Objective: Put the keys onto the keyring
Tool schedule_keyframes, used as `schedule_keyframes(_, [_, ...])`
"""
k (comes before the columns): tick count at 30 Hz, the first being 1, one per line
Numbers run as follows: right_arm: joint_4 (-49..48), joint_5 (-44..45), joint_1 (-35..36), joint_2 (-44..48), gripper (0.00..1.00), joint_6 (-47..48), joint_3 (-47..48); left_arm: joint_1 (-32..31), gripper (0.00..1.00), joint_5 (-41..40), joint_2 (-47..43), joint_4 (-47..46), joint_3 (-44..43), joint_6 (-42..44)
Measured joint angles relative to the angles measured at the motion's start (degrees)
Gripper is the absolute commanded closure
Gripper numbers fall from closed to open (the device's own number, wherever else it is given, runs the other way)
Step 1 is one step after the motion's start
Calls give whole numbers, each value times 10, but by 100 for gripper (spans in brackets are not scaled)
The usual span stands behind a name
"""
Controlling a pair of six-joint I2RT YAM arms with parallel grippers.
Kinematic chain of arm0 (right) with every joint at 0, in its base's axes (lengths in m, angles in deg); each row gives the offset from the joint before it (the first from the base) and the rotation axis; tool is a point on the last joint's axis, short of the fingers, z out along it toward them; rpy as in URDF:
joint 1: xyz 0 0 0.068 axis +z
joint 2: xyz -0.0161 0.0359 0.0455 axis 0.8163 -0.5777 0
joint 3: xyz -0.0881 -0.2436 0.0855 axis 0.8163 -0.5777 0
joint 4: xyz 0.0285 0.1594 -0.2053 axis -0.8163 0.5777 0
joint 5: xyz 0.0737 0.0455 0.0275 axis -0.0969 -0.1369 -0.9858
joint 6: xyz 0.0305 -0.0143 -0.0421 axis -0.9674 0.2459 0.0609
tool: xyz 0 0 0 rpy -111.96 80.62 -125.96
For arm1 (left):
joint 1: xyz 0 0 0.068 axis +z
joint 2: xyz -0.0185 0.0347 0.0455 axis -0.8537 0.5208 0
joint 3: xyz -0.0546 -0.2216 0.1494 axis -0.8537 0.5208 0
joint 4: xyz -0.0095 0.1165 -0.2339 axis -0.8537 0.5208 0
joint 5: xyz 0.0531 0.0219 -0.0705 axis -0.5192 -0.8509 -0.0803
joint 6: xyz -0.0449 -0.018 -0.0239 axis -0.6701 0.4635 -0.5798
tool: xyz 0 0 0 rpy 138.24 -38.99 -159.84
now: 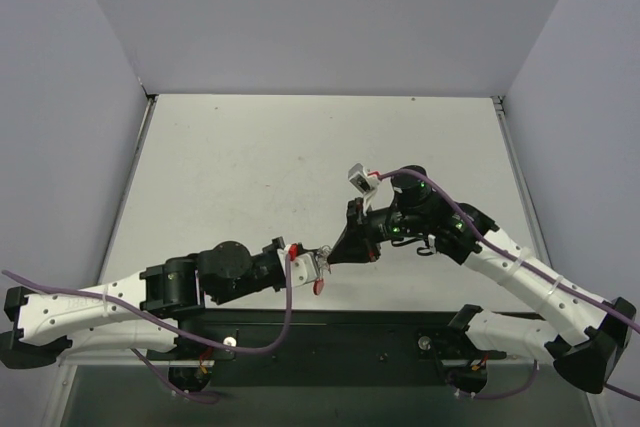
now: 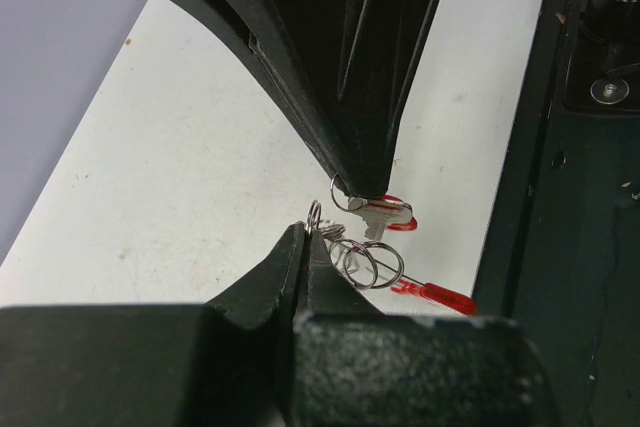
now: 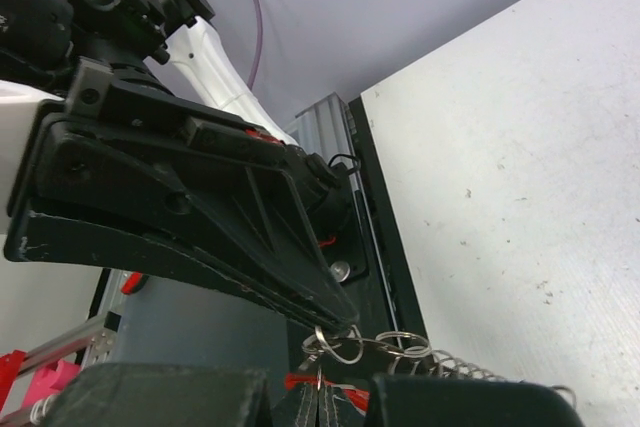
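Both arms reach in toward the middle of the white table [image 1: 250,167], a little near of centre, tips almost meeting. Left gripper [image 1: 316,265] comes in from the left and is clenched: in its own wrist view the two black fingers [image 2: 300,267] lie pressed together, with a thin silver loop pinched at their very tip. That loop belongs to the bunch of wire rings [image 2: 370,263] of the keyring [image 2: 436,296], whose red curved clip hangs just beyond the bunch, toward the black base plate [image 1: 340,332] at the near edge. Right gripper [image 1: 333,253] comes in from the right, also clenched, no gap between its fingers. Its tip nips a small wire ring, and the keys [image 2: 383,213] hang from that ring just under the tip: a small silver piece with red showing behind it. Keys and ring bunch sit just beside each other, between the two tips. Cannot tell whether the key's small ring is already threaded into the bunch or only lies against it. From the top camera only a red speck shows below the meeting point, the rest too small to resolve. The right wrist view shows the rings strung in a row at the left fingertip, with a fine coiled piece trailing to the right.
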Motion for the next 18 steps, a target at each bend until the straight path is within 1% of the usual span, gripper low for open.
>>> schedule_keyframes(12, [-7, -6, 5, 4, 100, -5, 3, 0, 100, -9, 7, 0, 2, 0])
schedule_keyframes(18, [-6, -6, -5, 4, 100, -4, 3, 0, 100, 3, -22, 2, 5, 0])
